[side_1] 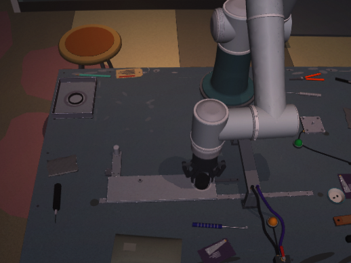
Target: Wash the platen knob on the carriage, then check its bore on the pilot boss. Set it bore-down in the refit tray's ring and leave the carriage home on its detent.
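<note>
The black platen knob [202,180] sits at the right end of the grey carriage plate [161,188], and my gripper [202,177] stands straight over it, open. The carriage lies on a thin rail [264,195] that runs to the right. The pilot boss [116,149] is a small grey peg on a bracket behind the carriage's left end. The refit tray [74,98] lies at the table's back left corner, with a dark ring [75,98] in its middle. The knob's upper part is hidden by the fingers.
The arm's base [231,73] stands at the back centre. A stool [89,43] is behind the table. An upright bracket with cables [251,176] is just right of the carriage. A black screwdriver [56,199], a blue tool [217,226] and red pliers [309,78] lie around.
</note>
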